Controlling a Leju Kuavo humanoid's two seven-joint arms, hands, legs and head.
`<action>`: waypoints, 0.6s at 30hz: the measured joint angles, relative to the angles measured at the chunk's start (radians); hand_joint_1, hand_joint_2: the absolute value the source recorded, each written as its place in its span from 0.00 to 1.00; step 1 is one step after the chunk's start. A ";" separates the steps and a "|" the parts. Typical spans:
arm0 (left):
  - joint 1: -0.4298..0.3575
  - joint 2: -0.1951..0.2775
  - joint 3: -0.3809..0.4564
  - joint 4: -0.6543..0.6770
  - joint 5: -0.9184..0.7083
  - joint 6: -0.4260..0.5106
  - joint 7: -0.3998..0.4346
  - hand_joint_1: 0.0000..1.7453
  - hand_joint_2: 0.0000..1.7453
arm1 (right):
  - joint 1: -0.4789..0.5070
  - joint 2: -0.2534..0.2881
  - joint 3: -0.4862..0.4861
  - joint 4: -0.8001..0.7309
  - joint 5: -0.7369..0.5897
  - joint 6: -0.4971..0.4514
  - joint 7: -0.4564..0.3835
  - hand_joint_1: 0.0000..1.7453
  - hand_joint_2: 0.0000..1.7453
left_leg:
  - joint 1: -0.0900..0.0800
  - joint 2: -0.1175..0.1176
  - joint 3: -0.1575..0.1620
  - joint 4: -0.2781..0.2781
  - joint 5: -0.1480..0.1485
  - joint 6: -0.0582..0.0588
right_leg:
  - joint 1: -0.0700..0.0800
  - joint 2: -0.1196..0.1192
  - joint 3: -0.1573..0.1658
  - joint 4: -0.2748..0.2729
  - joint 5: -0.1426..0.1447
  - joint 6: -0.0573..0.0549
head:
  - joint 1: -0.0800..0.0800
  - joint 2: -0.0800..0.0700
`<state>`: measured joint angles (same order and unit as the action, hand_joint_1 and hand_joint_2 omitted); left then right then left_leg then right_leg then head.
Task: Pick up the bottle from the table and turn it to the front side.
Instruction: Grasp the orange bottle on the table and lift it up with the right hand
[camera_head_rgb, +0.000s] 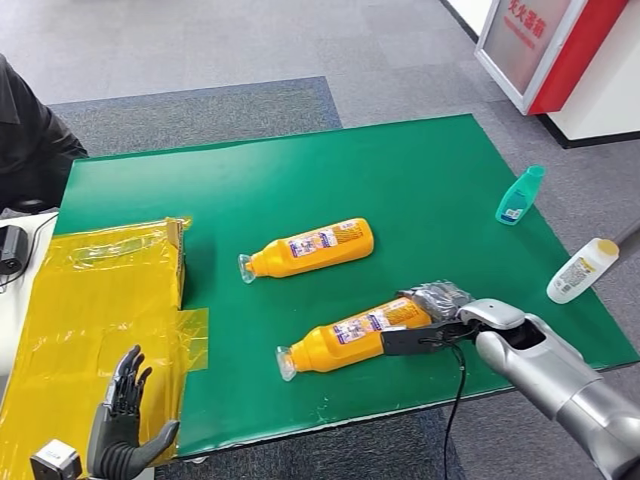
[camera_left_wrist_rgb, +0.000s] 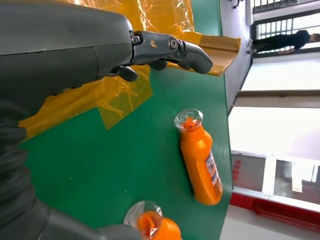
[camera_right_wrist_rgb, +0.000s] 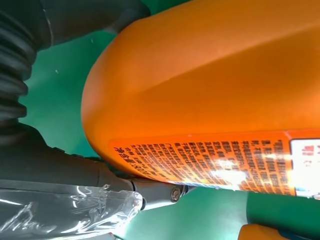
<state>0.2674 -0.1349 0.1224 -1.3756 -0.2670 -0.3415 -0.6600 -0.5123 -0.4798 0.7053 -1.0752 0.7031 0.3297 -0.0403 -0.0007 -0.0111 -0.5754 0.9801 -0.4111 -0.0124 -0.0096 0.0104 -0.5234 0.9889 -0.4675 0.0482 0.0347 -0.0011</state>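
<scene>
- Right hand (camera_head_rgb: 426, 335) fingers (camera_head_rgb: 407, 341) close around the near bottle (camera_head_rgb: 355, 337), lying on the green surface (camera_head_rgb: 453, 200).
- Left hand (camera_head_rgb: 121, 425) fingers (camera_head_rgb: 128, 375) spread, empty, over yellow plastic (camera_head_rgb: 83, 310).

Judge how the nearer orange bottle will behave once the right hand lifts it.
The nearer orange bottle lies on its side with rounded walls, so it may roll if nudged. Its glossy plastic looks slippery. The right hand is at its base end, so the capped neck could droop.
</scene>
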 joint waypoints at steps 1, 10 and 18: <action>0.000 0.001 -0.001 0.001 0.002 0.002 0.000 0.00 1.00 | 0.000 -0.004 0.004 -0.002 -0.006 -0.003 -0.003 1.00 1.00 | 0.000 0.000 0.000 0.000 0.000 0.000 | 0.000 0.000 0.000 0.000 0.000 0.000 | 0.000 0.000; 0.012 0.003 0.000 0.003 0.006 0.005 0.000 0.00 1.00 | 0.096 -0.040 -0.001 -0.111 -0.076 -0.110 -0.014 1.00 1.00 | 0.000 0.000 -0.001 0.000 0.000 0.000 | 0.000 0.000 -0.001 0.000 0.000 0.000 | 0.000 0.000; 0.027 -0.009 0.007 0.000 -0.021 -0.017 0.000 0.00 1.00 | 0.252 0.021 -0.135 -0.225 -0.124 -0.244 -0.060 1.00 1.00 | 0.000 -0.001 -0.002 0.000 0.000 0.000 | 0.001 0.000 -0.001 0.000 0.000 0.000 | 0.000 0.000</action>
<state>0.2940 -0.1444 0.1295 -1.3756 -0.2877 -0.3590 -0.6601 -0.2602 -0.4593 0.5705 -1.3003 0.5791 0.0858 -0.1005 -0.0007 -0.0116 -0.5777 0.9800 -0.4114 -0.0124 -0.0091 0.0103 -0.5249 0.9889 -0.4679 0.0482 0.0350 -0.0011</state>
